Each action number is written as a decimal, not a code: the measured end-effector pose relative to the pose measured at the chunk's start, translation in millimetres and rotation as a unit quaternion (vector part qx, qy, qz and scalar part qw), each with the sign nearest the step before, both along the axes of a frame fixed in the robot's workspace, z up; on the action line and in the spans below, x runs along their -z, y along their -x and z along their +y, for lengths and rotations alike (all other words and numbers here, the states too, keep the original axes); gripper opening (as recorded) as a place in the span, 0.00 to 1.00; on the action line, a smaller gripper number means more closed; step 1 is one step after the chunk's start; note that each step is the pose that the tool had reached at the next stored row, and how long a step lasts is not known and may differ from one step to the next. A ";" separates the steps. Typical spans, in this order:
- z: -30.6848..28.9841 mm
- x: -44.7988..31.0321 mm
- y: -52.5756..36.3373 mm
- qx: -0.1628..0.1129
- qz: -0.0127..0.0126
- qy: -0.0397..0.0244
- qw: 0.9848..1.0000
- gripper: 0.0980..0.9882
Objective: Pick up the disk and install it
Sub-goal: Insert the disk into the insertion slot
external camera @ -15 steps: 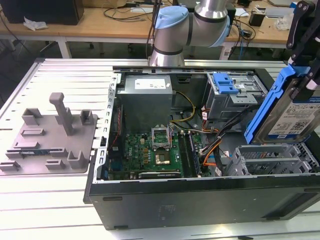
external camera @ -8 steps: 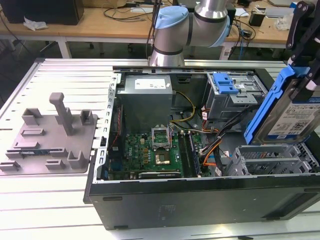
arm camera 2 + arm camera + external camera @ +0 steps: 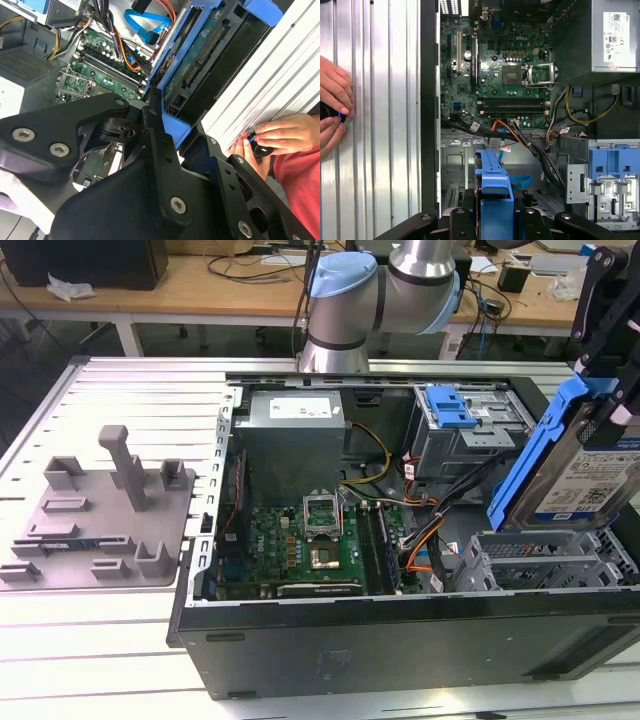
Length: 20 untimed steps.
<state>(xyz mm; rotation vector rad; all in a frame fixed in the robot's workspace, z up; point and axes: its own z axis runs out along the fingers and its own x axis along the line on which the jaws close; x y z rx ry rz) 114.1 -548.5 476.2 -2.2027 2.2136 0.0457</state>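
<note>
Ribbed metal table [image 3: 100, 640]; black jaws clamp flat silver, blue-plastic-framed disk [image 3: 585, 475], tilted, prob. over grey slotted cage [image 3: 540, 560].

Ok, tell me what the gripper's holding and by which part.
The disk, clamped by the gripper at its blue-framed upper end.

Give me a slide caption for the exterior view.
The gripper holds the disk tilted over the grey drive bay of the open computer case, at the exterior view's right.

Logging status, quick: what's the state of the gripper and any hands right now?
Gripper: shut on the disk, tilted over the computer case.
Person's hand: fingers on a small dark object.
</note>
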 end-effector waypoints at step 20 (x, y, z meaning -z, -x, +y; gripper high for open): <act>-1.1 10.2 0.0 -0.003 0.000 0.000 1.000 0.30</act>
